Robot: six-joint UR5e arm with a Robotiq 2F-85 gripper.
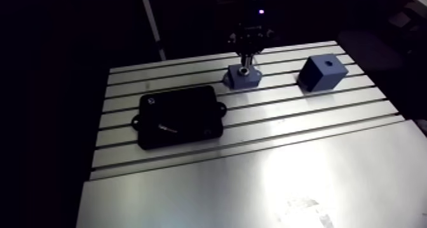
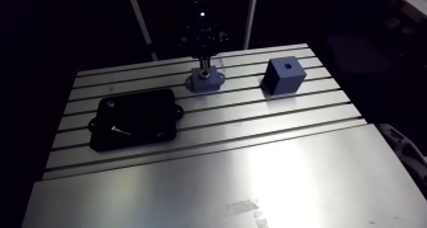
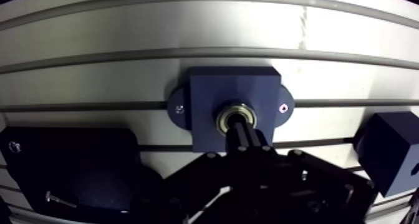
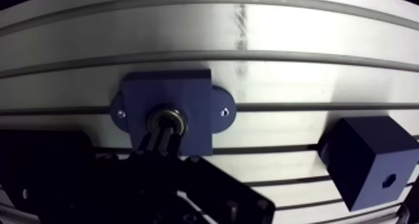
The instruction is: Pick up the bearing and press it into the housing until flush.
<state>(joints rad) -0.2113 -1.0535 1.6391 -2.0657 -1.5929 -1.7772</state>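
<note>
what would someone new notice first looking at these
Most likely the blue housing on the slotted table, with a silver bearing ring in its bore and the shut gripper at the ring's centre. Then a blue cube with a hole in its top stands apart on one side, and a black plate carrying a small screw lies on the other.

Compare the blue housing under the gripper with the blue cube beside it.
The housing is low with two screwed ears; the cube is taller, with a rounded ear at its base. The housing holds a bearing in its bore; the cube shows only a small hole. The gripper sits over the housing; the cube stands apart. Both are blue, on the slotted table.
</note>
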